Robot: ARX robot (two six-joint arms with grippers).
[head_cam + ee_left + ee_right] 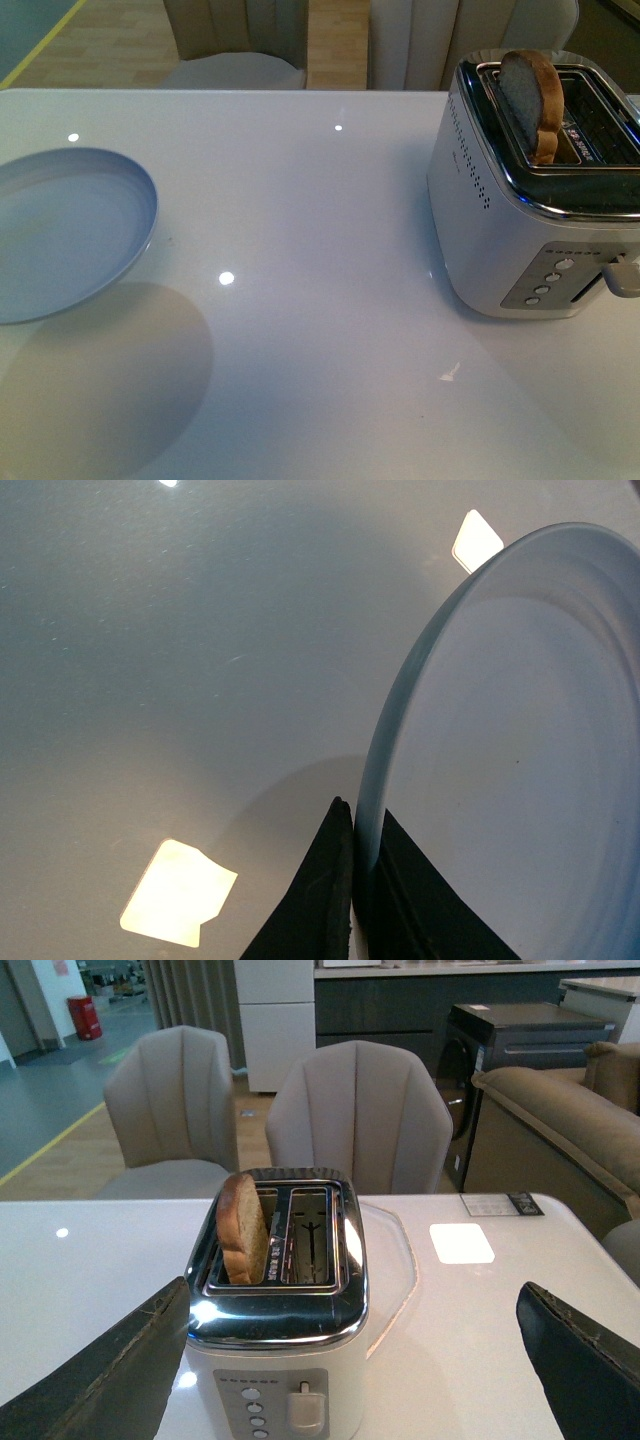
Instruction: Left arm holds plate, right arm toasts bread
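The pale blue plate hangs tilted above the white table at the left, casting a shadow under it. In the left wrist view my left gripper is shut on the plate, one black finger on each side of the rim. The bread stands upright in the left slot of the silver toaster at the right, its top sticking out. My right gripper is open, its fingers spread wide, facing the toaster and the bread from the lever side. Neither arm shows in the front view.
The toaster's lever and round buttons face the near right. Its second slot holds nothing. Beige chairs stand behind the table's far edge, and a sofa is further right.
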